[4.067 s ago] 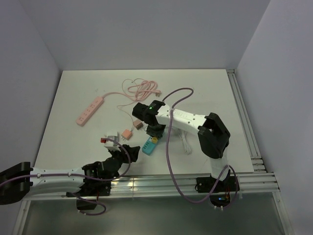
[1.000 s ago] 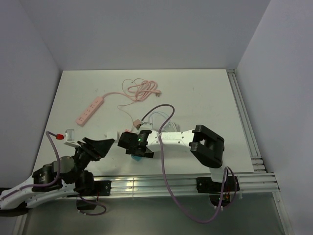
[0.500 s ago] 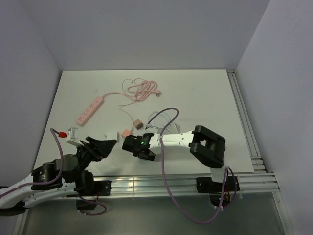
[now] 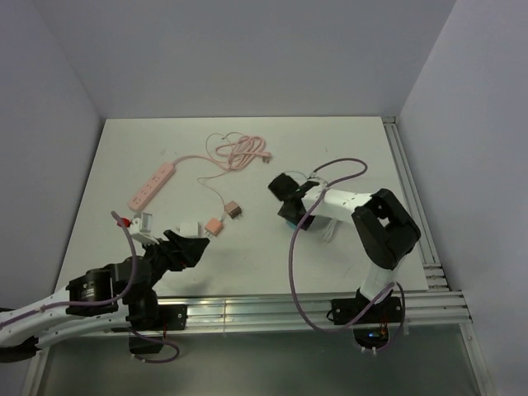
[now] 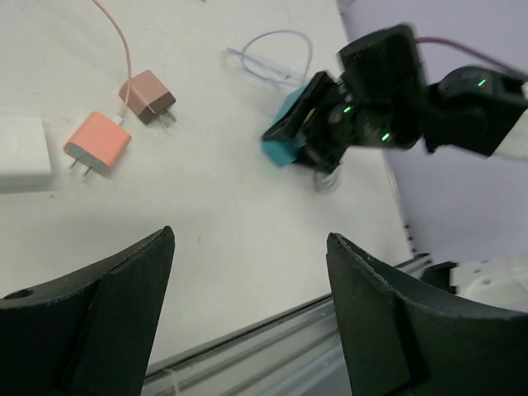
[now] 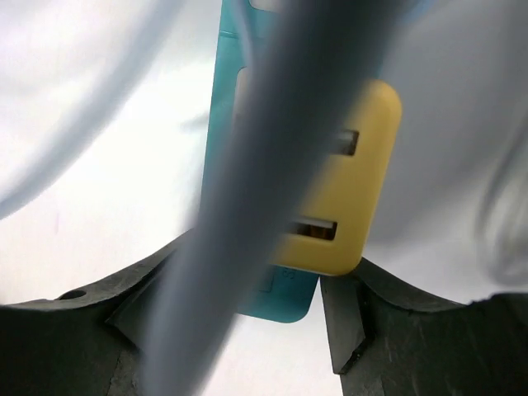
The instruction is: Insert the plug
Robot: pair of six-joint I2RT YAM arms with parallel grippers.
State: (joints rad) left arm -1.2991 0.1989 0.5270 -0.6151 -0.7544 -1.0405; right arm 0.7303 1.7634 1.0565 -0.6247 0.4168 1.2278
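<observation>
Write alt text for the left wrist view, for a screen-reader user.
The left pincer hangs open and empty over a white table, its two black fingers framing the shot. Beyond, the right pincer grips a teal adapter near a pale blue cable; an orange charger, a brown charger and a white charger lie at left.

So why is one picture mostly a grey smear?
In the right wrist view a cable sits close in front of the lens, far out of focus, while the teal-and-yellow adapter behind it is fairly sharp; the left wrist view shows slight blur on the other arm; the top view is crisp and evenly lit.
</observation>
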